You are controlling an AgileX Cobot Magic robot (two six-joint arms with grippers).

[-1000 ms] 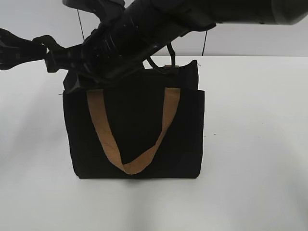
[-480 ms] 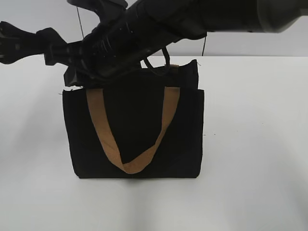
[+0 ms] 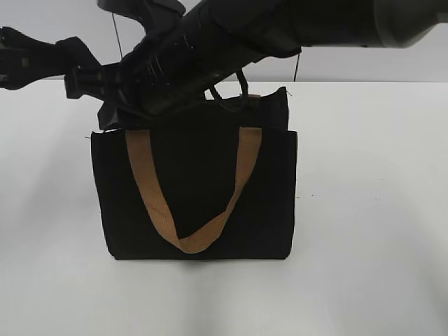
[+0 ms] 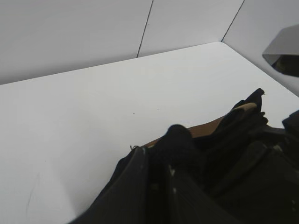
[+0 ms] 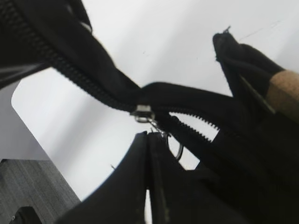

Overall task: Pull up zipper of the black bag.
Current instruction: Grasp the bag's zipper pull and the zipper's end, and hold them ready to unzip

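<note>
while right pincer (image 5: 150,140) closes beside zipper (image 5: 143,113) pull ring, grasp step underway on black bag (image 3: 196,189); left pincer (image 4: 156,161) clamps bag fabric. next: steady pull along teeth.

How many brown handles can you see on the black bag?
2. One tan handle hangs down the front of the black bag in a V. A bit of the other tan handle peeks out along the bag's top, mostly hidden by the arms.
</note>
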